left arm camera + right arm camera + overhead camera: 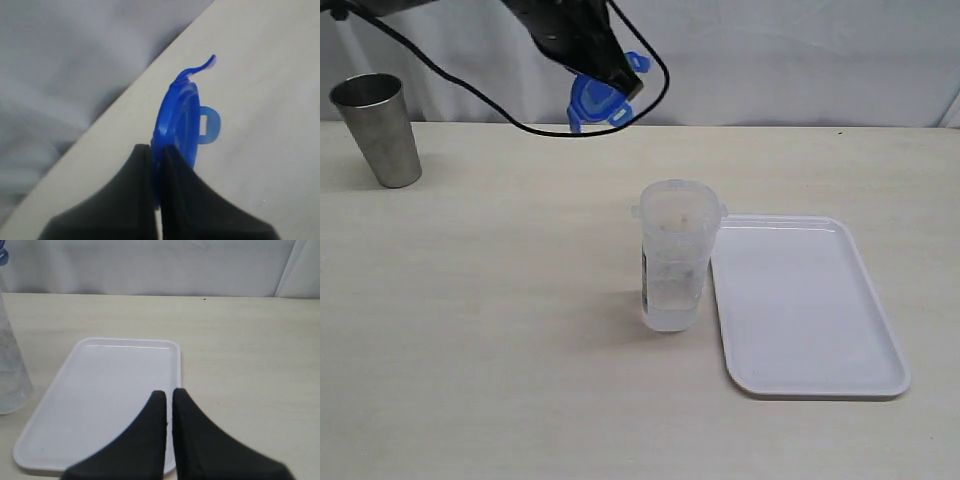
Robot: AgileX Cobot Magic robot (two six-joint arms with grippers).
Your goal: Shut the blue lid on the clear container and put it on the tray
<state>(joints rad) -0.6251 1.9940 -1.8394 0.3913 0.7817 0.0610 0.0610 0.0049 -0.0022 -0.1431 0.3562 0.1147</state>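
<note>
The blue lid [597, 100] hangs in the air near the table's back edge, pinched edge-on by my left gripper [620, 82], which is shut on it. In the left wrist view the blue lid [180, 120] stands on edge between the black fingers, my left gripper [158, 150] clamped on its rim. The clear container [674, 254] stands upright and uncovered at mid-table, touching or nearly touching the tray [820, 350] on its right. The right wrist view shows my right gripper [168, 394] shut and empty above the tray [100, 390], with the clear container [12, 375] at the frame edge.
A grey steel cup [378, 128] stands at the back left of the beige table. A black cable [470, 85] loops below the left arm. A white cloth backdrop runs behind the table's far edge.
</note>
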